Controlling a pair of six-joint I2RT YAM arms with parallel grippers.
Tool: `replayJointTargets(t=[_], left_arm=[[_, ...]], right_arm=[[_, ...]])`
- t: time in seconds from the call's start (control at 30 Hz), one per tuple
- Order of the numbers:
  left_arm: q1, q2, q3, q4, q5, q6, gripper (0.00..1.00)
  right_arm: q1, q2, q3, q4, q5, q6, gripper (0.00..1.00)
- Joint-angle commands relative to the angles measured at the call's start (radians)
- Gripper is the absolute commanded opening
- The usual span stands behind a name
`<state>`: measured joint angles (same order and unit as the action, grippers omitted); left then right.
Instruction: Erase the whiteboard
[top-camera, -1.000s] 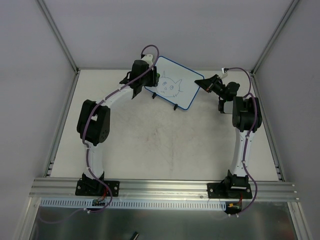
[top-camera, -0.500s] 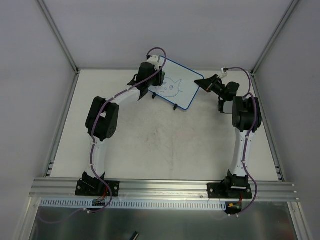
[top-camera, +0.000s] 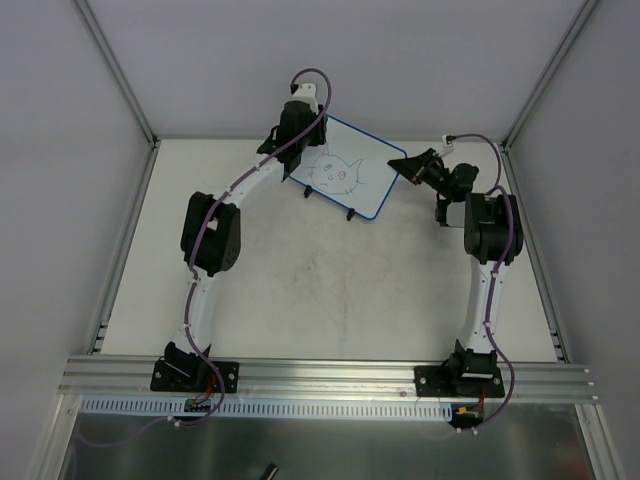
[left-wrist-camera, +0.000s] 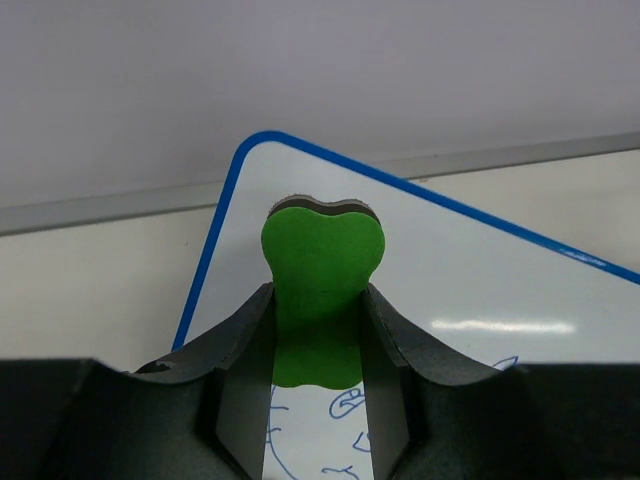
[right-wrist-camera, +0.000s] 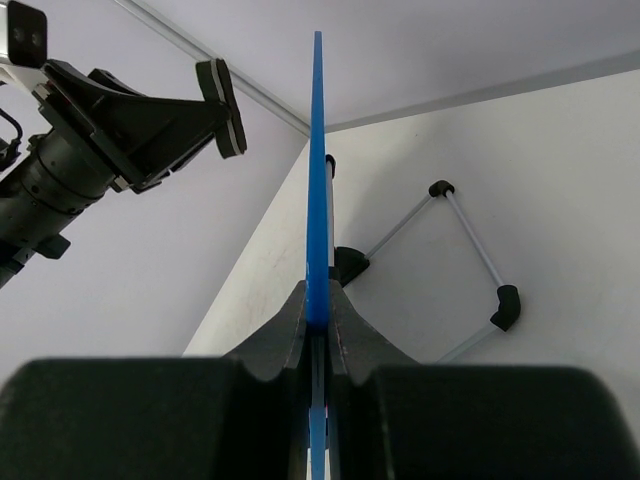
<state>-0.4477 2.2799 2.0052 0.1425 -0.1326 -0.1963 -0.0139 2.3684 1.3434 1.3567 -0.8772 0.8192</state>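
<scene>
Whiteboard (top-camera: 365, 172): tilted at the far side of the desk (top-camera: 330, 290), right rim pinched edge-on by right fingers (right-wrist-camera: 285, 335). Left fingers (left-wrist-camera: 240, 380) clamp eraser (left-wrist-camera: 322, 270) near the board's top-left corner. Likely light, stiff, slick; needs a firm rim hold against wiping pressure.

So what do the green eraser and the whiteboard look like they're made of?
Green eraser: probably soft foam, matte, with a thin dark layer, maybe felt, showing along its top edge. Whiteboard: smooth glossy white face, likely coated, since it mirrors a light strip; its blue rim looks like thin plastic.
</scene>
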Motion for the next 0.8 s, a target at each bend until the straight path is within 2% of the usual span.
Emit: replayJointTargets(t=[0.0, 0.1, 0.33, 0.77], left_arm=[[0.033, -0.006, 0.008, -0.084, 0.016, -0.069, 0.0], [0.058, -0.036, -0.042, -0.086, 0.066, -0.095, 0.0], [0.075, -0.097, -0.131, -0.093, 0.085, -0.129, 0.0], [0.078, -0.161, -0.195, -0.09, 0.129, -0.155, 0.0]], right_arm=[[0.052, -0.024, -0.016, 0.168, -0.085, -0.081, 0.0], [0.052, -0.021, -0.015, 0.168, -0.088, -0.071, 0.0], [0.066, -0.052, -0.056, 0.165, -0.097, -0.077, 0.0], [0.106, -0.087, -0.137, 0.168, -0.089, -0.074, 0.0]])
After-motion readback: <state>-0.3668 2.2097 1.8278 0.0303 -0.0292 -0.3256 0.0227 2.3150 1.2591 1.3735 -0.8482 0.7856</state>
